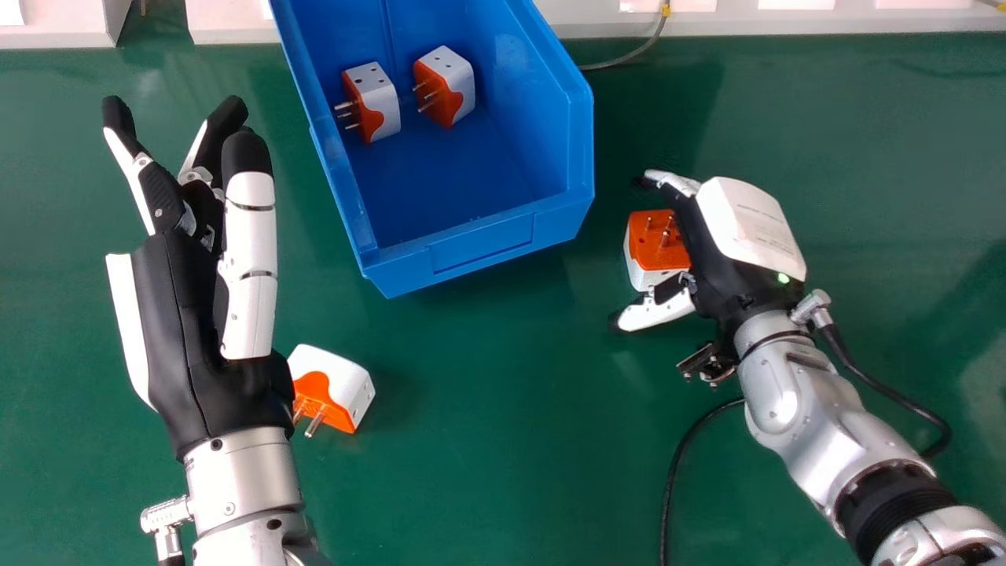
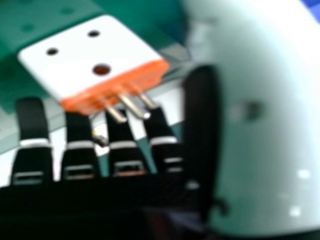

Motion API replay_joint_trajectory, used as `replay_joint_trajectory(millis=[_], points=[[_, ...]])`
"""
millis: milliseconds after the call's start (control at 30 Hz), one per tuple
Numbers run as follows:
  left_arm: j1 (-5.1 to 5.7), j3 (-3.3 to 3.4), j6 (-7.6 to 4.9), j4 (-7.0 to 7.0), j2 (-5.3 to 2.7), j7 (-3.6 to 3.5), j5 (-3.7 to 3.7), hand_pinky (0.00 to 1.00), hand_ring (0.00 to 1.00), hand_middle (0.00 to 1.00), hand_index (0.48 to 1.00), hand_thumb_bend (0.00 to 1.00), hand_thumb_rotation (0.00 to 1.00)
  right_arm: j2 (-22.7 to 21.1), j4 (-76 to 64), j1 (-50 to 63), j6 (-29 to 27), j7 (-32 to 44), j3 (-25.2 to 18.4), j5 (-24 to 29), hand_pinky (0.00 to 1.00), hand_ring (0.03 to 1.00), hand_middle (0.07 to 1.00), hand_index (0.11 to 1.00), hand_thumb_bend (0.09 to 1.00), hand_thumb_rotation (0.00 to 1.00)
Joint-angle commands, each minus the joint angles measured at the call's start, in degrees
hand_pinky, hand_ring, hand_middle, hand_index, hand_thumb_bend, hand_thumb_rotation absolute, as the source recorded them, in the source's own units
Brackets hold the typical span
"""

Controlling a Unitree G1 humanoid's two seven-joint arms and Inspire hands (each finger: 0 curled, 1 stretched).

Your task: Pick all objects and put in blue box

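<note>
Box (image 1: 483, 245) of smooth, glossy blue plastic, open-topped with straight walls, stood at the far middle of a flat green table (image 1: 487, 440). Inside, side by side but apart, lay two chunky, rounded-edged plug adapters, the left one (image 1: 382, 102) and the right one (image 1: 454, 82), each in white and orange plastic with slim metal pins. A third adapter (image 1: 350, 381) rested on the table just beside the wrist of the left hand (image 1: 185, 338), which was open and empty, its black and white fingers extended. To the right of the box, the fourth adapter (image 1: 656, 240) sat between the thumb and fingers of the right hand (image 1: 727, 271), its orange face and pins turned up. That hand was open, its black-tipped fingers nearly straight; whether they touched the adapter could not be told. A thin black cable (image 1: 673, 472) curved near the silver forearm.
</note>
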Motion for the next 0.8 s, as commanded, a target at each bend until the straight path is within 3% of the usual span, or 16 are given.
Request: replay_joint_trajectory(millis=[0, 133, 233, 767], points=[[-0.26, -0.14, -1.15, -0.83, -3.24, 0.05, 0.24, 0.85, 0.87, 0.87, 0.845, 0.56, 0.69, -0.1, 1.3, -2.3, -2.7, -3.0, -0.8, 1.4, 0.41, 0.456, 0.554, 0.584, 0.568, 0.0], [-0.4, -0.02, -1.39, -0.68, -3.16, -0.09, 0.04, 0.85, 0.87, 0.86, 0.845, 0.56, 0.69, 0.7, 1.9, -2.5, -3.8, -4.1, -1.5, 2.7, 0.38, 0.427, 0.51, 0.499, 0.512, 0.0], [-0.53, -0.11, -1.23, -0.7, -3.2, -0.07, 0.08, 0.85, 0.87, 0.86, 0.843, 0.56, 0.69, 0.8, 1.9, -2.5, -4.6, -4.8, -1.5, 3.1, 0.38, 0.426, 0.504, 0.484, 0.504, 0.0], [-1.23, -0.05, -1.13, -0.37, -3.29, 0.02, 0.06, 0.85, 0.87, 0.86, 0.837, 0.57, 0.68, 0.4, 0.7, -2.1, -7.0, -7.2, -2.0, 3.4, 0.37, 0.415, 0.489, 0.499, 0.501, 0.0]])
